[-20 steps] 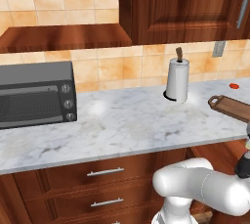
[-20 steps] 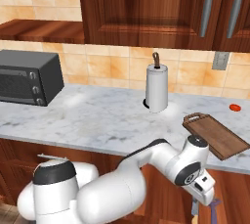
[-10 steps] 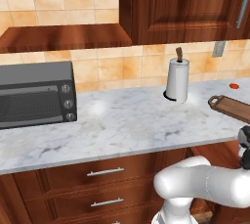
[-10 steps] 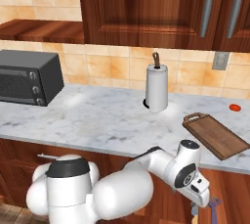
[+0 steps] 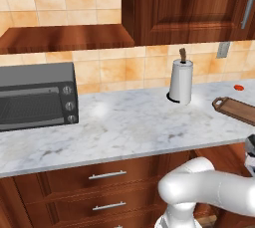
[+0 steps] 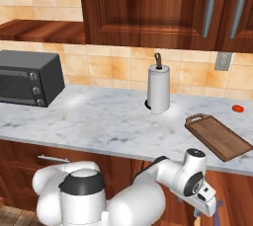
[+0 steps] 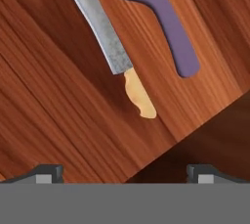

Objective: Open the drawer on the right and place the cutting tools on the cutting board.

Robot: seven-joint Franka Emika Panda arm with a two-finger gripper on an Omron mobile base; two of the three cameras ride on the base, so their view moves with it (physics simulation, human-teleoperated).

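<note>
The drawer point(image 7: 58, 110) stands open below my hand, its reddish wooden floor in the hand view. On that floor lie two cutting tools side by side: a knife point(image 7: 105, 32) with a grey blade and a tan handle, and a purple peeler point(image 7: 171, 22). My gripper point(image 7: 126, 174) hangs above them, open, with nothing between its fingertips point(image 7: 46, 171). The knife's handle end is the part nearest to the fingers. In the right base view the gripper point(image 6: 206, 206) is low, beneath the counter's right end. The cutting board point(image 6: 220, 138) point(image 5: 239, 110) lies bare on the counter above.
A white paper-towel roll point(image 6: 158, 92) point(image 5: 180, 81) stands at the back of the marble counter point(image 6: 99, 121). A dark toaster oven point(image 5: 35, 95) sits at the left. A small red thing point(image 6: 238, 108) lies by the wall behind the board. Shut drawers point(image 5: 107, 174) line the cabinet front.
The arm's shoulder and lower links have swung to the right. The hand stays low under the counter's right end, and the jaws remain open.
</note>
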